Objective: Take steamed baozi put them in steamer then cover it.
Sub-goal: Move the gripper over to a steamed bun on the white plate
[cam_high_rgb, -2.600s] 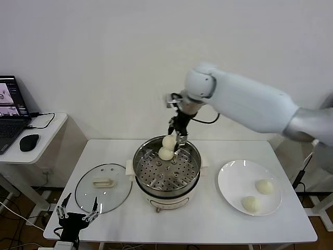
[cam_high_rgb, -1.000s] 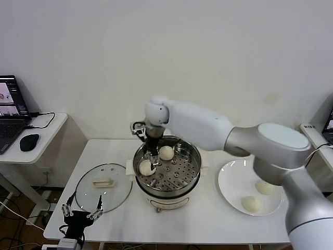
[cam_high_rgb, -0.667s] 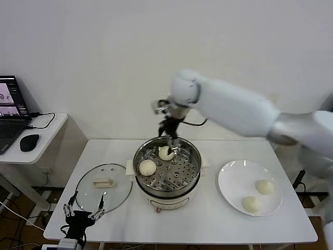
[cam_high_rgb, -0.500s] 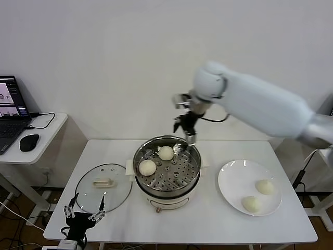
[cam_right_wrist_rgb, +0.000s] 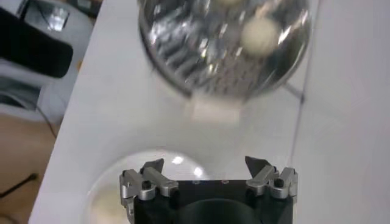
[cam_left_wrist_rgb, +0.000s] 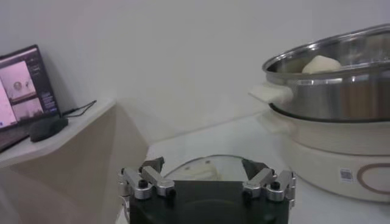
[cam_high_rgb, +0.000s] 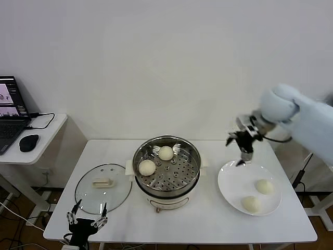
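1. the round shiny steel steamer with the holey tray inside stands in the middle of the white table
2. two smooth cream-white round baozi lie on the tray inside it: one near the back wall, one near the robot's left wall, a little apart from each other
3. two more cream-white baozi lie on the flat white round plate on the robot's right side of the steamer: one farther back, one closer to the front edge
4. the right gripper hangs in the air over the back edge of the plate, between the steamer and the two plate buns; its jaws are spread wide and hold nothing
5. the round glass lid with the cream handle lies flat on the table on the robot's left side of the steamer
6. the left gripper waits low at the front edge of the table, just in front of the lid; its jaws are wide apart and hold nothing
7. a black laptop and a black mouse sit on a small white side desk far to the left
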`<state>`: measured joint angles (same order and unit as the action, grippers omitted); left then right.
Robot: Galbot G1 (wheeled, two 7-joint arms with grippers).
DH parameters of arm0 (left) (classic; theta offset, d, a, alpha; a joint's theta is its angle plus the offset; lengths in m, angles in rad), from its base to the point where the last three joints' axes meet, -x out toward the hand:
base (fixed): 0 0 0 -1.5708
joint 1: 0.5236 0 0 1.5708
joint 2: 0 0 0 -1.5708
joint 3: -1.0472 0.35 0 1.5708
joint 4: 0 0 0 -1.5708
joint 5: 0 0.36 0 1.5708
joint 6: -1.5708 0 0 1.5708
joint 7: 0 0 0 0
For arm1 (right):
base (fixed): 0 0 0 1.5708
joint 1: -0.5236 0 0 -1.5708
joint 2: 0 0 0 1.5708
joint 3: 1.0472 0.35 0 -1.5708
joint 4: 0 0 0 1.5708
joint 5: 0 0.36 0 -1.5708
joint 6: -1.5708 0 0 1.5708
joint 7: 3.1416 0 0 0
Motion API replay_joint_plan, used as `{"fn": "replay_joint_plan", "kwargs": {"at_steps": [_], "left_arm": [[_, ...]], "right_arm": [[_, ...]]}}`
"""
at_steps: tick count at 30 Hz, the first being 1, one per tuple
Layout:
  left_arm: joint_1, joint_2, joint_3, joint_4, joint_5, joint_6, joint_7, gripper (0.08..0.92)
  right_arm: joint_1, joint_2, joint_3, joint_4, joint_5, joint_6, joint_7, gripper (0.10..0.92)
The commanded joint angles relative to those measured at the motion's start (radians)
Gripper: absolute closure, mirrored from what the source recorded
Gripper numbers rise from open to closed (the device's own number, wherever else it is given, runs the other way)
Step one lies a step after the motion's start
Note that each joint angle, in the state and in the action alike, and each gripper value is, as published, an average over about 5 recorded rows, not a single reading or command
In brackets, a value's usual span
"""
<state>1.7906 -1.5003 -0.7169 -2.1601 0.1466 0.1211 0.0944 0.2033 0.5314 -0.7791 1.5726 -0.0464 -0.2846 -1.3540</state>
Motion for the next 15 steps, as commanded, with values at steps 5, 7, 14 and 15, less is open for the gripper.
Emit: {"fn": "replay_joint_plan", "kwargs": {"at_steps": [5,7,14,15], "left_arm": [[0.025,0.002,-0.020,0.013,-0.003,0.000,0.001,0.177],[0.025,0.001,-0.020,0.014,-0.003,0.000,0.002,0.177],[0.022,0.000,-0.018,0.025,0.002,0.001,0.005,0.177],[0.022,0.000,-0.017,0.028,0.003,0.001,0.005,0.177]], "right_arm": [[-0.403,-0.085,0.234,-0.033,-0.211,0.052,0.015,0.202],[-0.426,-0.075,0.247,-0.052,-0.223,0.056,0.020,0.202],[-0.481,-0.058,0.268,-0.084,-0.227,0.060,0.040,0.202],[-0.493,-0.053,0.276,-0.088,-0.228,0.059,0.041,0.202]]}}
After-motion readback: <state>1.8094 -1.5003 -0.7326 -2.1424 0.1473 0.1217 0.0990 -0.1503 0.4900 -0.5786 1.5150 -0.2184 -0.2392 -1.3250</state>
